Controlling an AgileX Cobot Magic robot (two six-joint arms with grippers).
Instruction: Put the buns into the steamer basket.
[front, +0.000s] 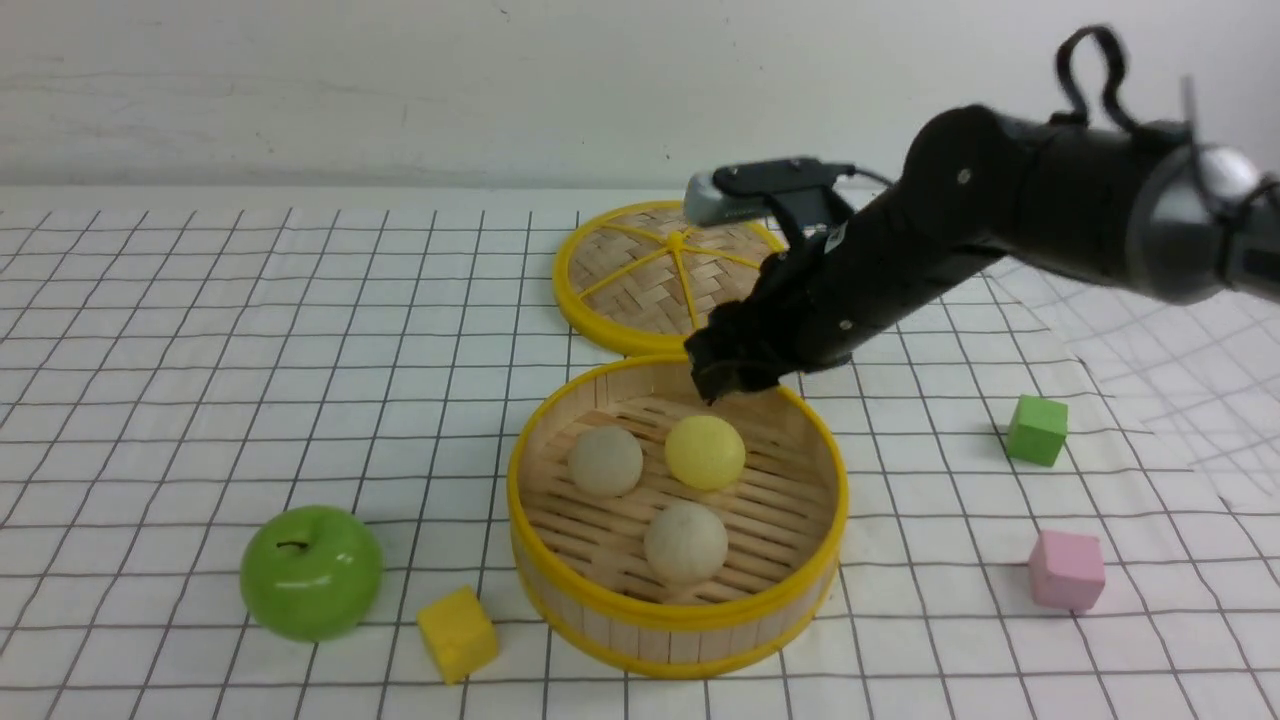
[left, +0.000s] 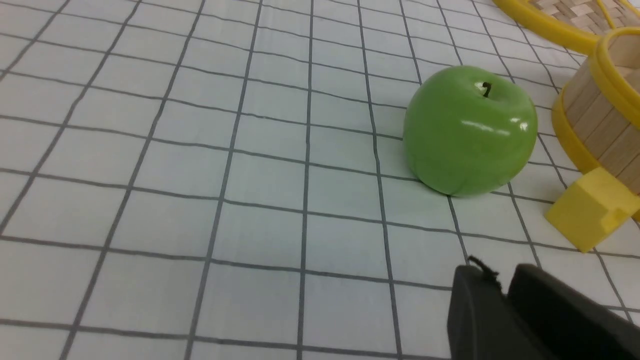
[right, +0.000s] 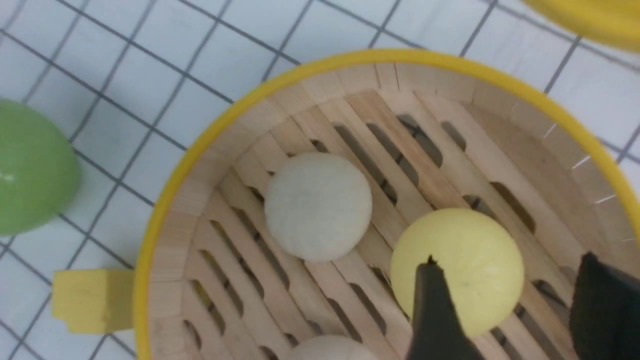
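The steamer basket (front: 560, 590) stands at the table's middle front. Three buns lie on its slatted floor: a cream one (front: 605, 461), a pale yellow one (front: 705, 452) and another cream one (front: 685, 542). My right gripper (front: 730, 375) hangs over the basket's far rim, open and empty. In the right wrist view its fingers (right: 432, 305) stand apart above the yellow bun (right: 475, 245), beside a cream bun (right: 318, 206). My left gripper (left: 500, 280) shows only in the left wrist view, slightly open and empty, low over the cloth near the basket's wall (left: 600, 110).
A green apple (front: 311, 572) and a yellow cube (front: 457, 633) sit left of the basket. The flat woven lid (front: 650, 275) lies behind it. A green cube (front: 1036, 429) and a pink cube (front: 1068, 570) sit to the right.
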